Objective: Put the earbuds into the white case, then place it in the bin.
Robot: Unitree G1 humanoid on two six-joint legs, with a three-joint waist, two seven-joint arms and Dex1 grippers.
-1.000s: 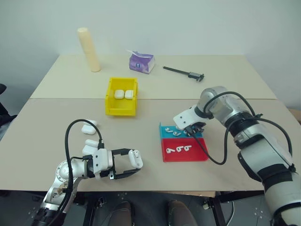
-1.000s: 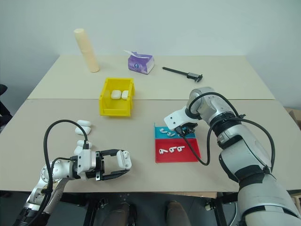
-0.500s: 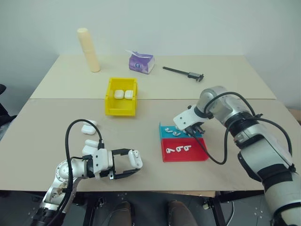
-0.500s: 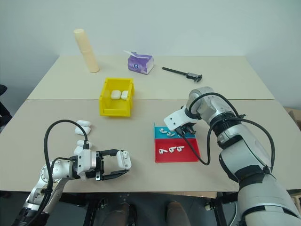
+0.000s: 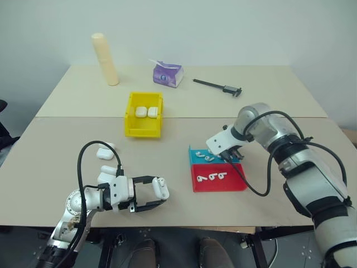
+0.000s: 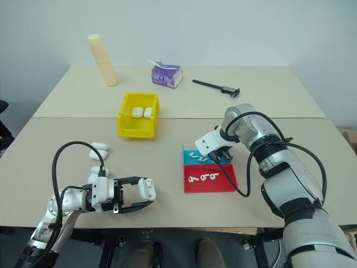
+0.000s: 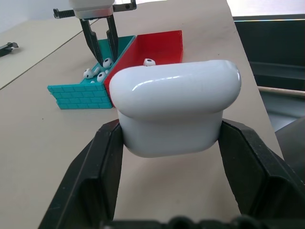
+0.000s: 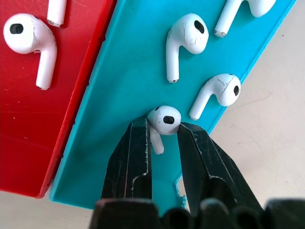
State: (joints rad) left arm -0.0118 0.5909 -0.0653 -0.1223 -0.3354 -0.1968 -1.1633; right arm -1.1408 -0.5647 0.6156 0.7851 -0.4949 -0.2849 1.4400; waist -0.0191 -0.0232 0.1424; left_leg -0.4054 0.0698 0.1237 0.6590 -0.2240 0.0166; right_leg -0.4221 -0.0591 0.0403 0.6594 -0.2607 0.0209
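Your right end effector (image 8: pixel 164 131) pinches an earbud (image 8: pixel 164 120) in the teal tray (image 8: pixel 128 95), while your left end effector (image 7: pixel 169 138) grips the white case (image 7: pixel 174 112).

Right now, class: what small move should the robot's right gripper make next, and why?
Probably lift straight up. The right gripper has its fingers closed around a tiny glossy white earbud in the shallow teal tray, while the left gripper holds the white rounded case.
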